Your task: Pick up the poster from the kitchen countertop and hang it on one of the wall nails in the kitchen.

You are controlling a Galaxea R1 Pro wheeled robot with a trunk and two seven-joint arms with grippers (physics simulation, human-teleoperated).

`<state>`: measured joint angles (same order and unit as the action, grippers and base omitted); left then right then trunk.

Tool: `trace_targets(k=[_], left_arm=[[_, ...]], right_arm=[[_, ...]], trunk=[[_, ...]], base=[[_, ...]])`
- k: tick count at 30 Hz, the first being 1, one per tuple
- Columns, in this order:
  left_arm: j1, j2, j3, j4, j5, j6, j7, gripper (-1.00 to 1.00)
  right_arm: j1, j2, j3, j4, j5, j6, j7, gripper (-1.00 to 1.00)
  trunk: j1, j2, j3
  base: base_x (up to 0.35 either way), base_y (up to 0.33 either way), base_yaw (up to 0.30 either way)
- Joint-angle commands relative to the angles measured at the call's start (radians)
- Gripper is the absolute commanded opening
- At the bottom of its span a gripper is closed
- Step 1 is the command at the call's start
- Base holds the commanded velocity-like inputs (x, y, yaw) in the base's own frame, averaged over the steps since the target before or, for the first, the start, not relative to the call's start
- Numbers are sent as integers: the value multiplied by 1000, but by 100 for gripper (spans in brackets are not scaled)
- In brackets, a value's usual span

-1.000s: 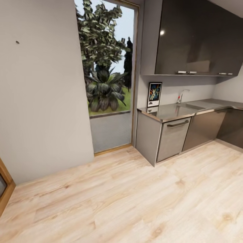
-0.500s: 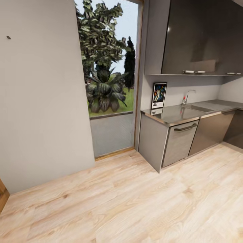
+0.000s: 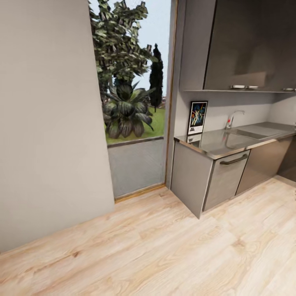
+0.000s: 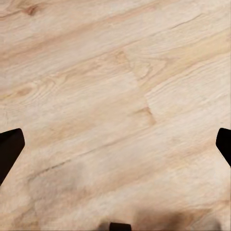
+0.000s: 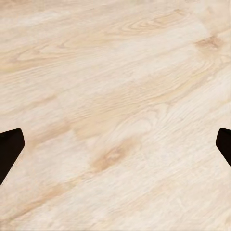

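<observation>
The poster (image 3: 197, 117) stands upright against the back wall at the left end of the kitchen countertop (image 3: 216, 144). It has a thin black frame, a white border and blue-black artwork. The shiny steel worktop runs to the right, past a built-in sink (image 3: 255, 132) and a chrome tap (image 3: 232, 118). In the left wrist view my left gripper (image 4: 115, 147) hangs open over bare wooden floor, its dark fingertips (image 4: 8, 149) far apart. My right gripper (image 5: 115, 147) is likewise open above the floor, with nothing between its fingertips (image 5: 9, 147).
A plain grey wall (image 3: 49, 123) takes up the left. Beside it a tall glass door (image 3: 133, 90) shows plants outside. Dark upper cabinets (image 3: 250, 41) hang over the worktop, and grey cabinet fronts with a handle (image 3: 234, 159) stand below. Light wooden floor (image 3: 164, 246) stretches ahead.
The camera has moved: the whole picture shifted, the counter and poster now sit further right and look larger. A small nail high on the left wall slid out of frame.
</observation>
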<state>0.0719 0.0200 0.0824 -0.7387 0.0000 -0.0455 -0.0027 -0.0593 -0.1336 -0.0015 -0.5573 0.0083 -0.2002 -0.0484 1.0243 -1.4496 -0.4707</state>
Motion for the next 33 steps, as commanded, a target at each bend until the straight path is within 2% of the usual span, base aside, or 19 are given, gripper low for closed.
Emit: trace_targets(k=[1,22,33], left_arm=[[0,0,1,-1,0,-2,0,100],[0,0,1,-1,0,-2,0,100],[0,0,2,-2,0,-2,0,100]], right_arm=[[-1,0,0,1,1,-3,-2,100],[-1,0,0,1,1,-3,-2,100],[-1,0,0,1,1,-3,-2,100]], trunk=[[1,0,-1],[1,0,3],[1,0,4]], base=[[343,146,-188],[338,161,-270],[320,191,-96]])
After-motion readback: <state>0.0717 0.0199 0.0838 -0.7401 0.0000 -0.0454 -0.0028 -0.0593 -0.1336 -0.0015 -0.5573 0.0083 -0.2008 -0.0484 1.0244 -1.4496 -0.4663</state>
